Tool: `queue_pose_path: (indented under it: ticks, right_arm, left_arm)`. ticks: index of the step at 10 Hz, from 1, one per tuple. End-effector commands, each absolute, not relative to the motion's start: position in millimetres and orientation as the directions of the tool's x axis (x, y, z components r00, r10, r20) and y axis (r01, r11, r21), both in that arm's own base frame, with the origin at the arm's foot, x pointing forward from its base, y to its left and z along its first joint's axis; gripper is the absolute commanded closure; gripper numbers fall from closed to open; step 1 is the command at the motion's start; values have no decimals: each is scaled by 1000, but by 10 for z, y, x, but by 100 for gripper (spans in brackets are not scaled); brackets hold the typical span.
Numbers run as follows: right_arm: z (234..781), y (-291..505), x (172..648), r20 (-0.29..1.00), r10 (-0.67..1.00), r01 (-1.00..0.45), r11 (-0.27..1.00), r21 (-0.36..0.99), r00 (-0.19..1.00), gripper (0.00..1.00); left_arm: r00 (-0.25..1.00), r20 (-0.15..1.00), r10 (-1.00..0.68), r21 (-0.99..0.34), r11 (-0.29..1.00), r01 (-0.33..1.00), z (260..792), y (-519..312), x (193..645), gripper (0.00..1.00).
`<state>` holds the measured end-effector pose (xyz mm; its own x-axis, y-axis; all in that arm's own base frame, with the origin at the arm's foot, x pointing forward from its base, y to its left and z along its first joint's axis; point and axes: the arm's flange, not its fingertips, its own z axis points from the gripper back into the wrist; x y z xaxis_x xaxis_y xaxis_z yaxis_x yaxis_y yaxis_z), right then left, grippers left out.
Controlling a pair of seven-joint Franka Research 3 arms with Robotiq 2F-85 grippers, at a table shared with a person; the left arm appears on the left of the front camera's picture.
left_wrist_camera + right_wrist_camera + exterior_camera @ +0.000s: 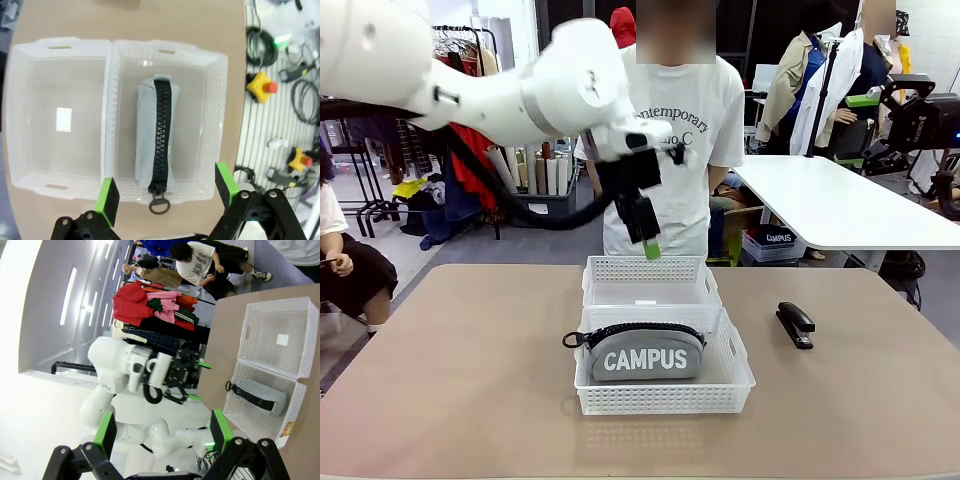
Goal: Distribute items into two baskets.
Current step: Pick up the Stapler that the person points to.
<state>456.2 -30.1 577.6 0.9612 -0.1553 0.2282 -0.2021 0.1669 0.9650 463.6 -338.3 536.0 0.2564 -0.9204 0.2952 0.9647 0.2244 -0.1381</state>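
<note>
The left gripper [650, 247] is seen hanging above the baskets, fingers pointed down at about the far wall of the far one. Its green pads [107, 199] are spread wide and nothing is held between them. Below it, two shallow white plastic baskets with lattice walls are set touching, one behind the other, in the middle of the brown table [470, 370].

The far basket [650, 268] holds only a small white label on its floor. In the near basket [665, 400] a grey fabric zip pouch with white "CAMPUS" lettering [645, 355] is laid along the basket's length. Its black zipper is turned up, and its ring pull [158, 205] is hung over the basket's left wall.

A small black desk stapler [795, 323] is found flat on the table, right of the near basket and apart from it.

The right gripper [162, 432] is held high and off to the side, from where the baskets and the left arm are seen across the table. Its fingers are likewise spread, with nothing between them.

A person in a white printed T-shirt [680, 150] is stood at the far edge of the table, behind the far basket.
</note>
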Motion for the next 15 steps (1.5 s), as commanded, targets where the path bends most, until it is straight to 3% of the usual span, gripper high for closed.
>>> queue_pose_path:
  ticks: [1,3,5,8,13,15]
  right_arm:
    - [5787,-294,4549,230,-153,-204,169,964,961,0]
    - [5787,-294,4549,230,-153,-204,169,964,961,0]
    - [5787,-294,4549,230,-153,-204,169,964,961,0]
    - [5787,-294,4549,230,-153,-204,169,964,961,0]
    - [5787,-294,4549,230,-153,-204,169,964,961,0]
    - [5787,-294,4549,230,-153,-204,169,964,961,0]
  left_arm:
    - [326,366,-872,-216,261,941,5592,-3081,4537,0]
    - [470,398,-788,-297,374,878,5950,-2747,4628,0]
    - [567,467,-679,-427,389,816,6231,-2346,4627,0]
    - [691,548,-473,-521,454,723,6475,-1614,4666,0]
    - [784,572,-241,-624,493,606,6478,-878,4645,0]
    - [770,540,-338,-589,502,633,6561,-960,4730,0]
